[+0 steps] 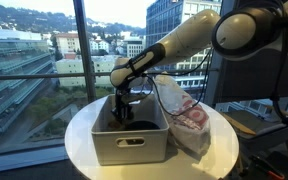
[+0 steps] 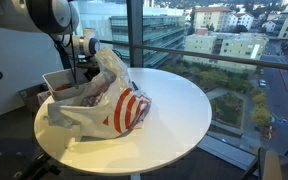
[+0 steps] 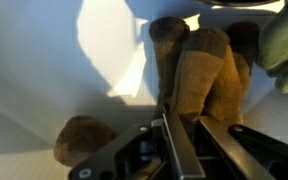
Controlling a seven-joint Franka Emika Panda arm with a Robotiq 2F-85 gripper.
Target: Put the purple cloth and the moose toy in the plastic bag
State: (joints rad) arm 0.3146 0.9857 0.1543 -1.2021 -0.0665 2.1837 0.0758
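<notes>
The moose toy (image 3: 199,75) is brown plush and lies inside the white bin (image 1: 131,143), filling the middle of the wrist view. Another brown plush part (image 3: 81,140) lies at the lower left. My gripper (image 3: 189,130) reaches down into the bin, and its two fingers are closed on a brown plush limb of the toy. In both exterior views the gripper (image 1: 122,112) (image 2: 81,72) is low inside the bin. The plastic bag (image 1: 189,122), clear with red print, lies beside the bin; it also shows in an exterior view (image 2: 119,105). I cannot make out the purple cloth.
The bin (image 2: 56,82) and the bag rest on a round white table (image 1: 84,125) by large windows. A pale greenish soft item (image 3: 284,45) lies in the bin next to the toy. A bare part of the table (image 2: 179,110) lies beyond the bag.
</notes>
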